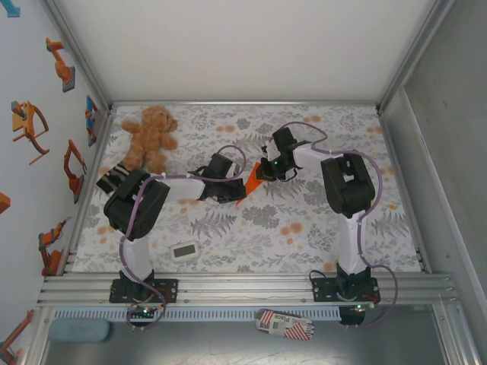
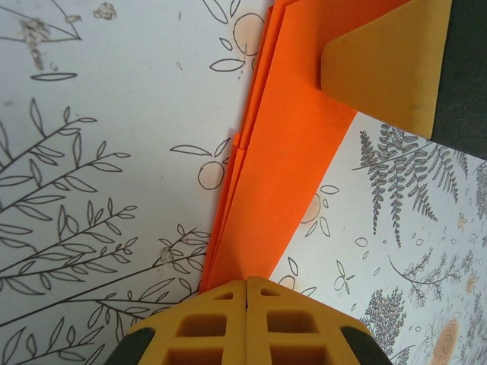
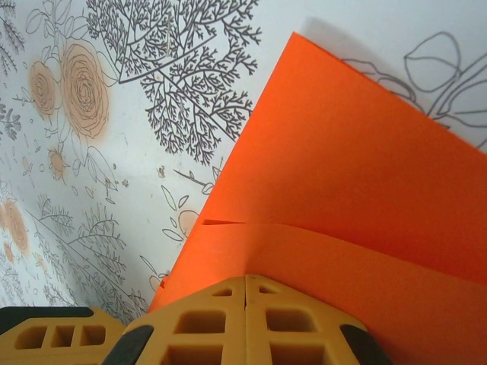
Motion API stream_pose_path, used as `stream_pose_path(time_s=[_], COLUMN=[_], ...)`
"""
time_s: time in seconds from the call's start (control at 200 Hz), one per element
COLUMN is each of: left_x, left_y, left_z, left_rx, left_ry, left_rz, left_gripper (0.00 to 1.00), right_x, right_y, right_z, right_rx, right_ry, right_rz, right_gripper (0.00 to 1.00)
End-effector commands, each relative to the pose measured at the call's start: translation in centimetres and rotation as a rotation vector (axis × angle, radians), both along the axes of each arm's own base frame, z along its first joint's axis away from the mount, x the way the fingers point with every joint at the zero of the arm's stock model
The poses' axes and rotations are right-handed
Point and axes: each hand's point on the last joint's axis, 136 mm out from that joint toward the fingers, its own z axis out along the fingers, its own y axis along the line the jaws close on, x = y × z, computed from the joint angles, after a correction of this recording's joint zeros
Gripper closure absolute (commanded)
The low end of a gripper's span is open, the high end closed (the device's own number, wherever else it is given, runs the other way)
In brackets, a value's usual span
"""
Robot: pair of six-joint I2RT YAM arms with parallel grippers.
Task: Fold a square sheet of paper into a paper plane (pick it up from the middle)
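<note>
Looking down from the top camera, we see the left tool and the right tool close together near the middle of the bench. The paper sits between them as a small orange wedge, its point toward the near edge. It is folded, no flat square. Each tool touches one end of it, though from this height we cannot read the jaws. A bear lies at the far left corner, well apart from the paper. A timer rests near the front edge, beside the left arm's base.

On the left wrist camera, the left tool is clenched, its two yellow fingers pressed flat together. The narrow end of the paper runs straight into that seam, so we take it as pinched there. The paper widens away from the tool in several stacked layers, their edges showing along its left side. At its far end one of the right tool's fingers lies against the top layer. The patterned bench shows on both sides.

On the right wrist camera, the right tool is likewise clenched, with the paper spreading out from its closed tips. Two layers overlap there, with a short slit between them at the left edge. We cannot tell whether the paper rests on the bench or hangs just above it.
</note>
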Motion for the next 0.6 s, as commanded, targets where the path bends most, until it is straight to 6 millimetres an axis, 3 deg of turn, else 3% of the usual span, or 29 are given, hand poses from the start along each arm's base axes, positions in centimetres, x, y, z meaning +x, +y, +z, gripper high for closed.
stream_pose_path(time_s=[0.0, 0.145, 0.215, 0.596], left_x=[-2.7, -0.2, 0.6, 2.0], left_y=[2.3, -0.4, -1.3, -2.6], left_z=[-1.3, 4.1, 5.1, 0.9], left_rx=[0.1, -0.041, -0.082, -0.041], left_ry=[0.109, -0.029, -0.056, 0.022], left_rz=[-0.023, -0.038, -0.034, -0.01], left_gripper=[1.0, 0.96, 0.95, 0.98], right_x=[-0.4, -2.7, -3.4, -2.0], right_y=[-1.8, -1.3, -1.2, 0.3], right_z=[-2.0, -1.9, -1.7, 1.2], right_rx=[-0.081, -0.087, -0.093, -0.037], right_ry=[0.03, 0.06, 0.07, 0.026], right_rz=[-0.025, -0.015, -0.022, -0.054], right_gripper=[0.98, 0.98, 0.98, 0.98])
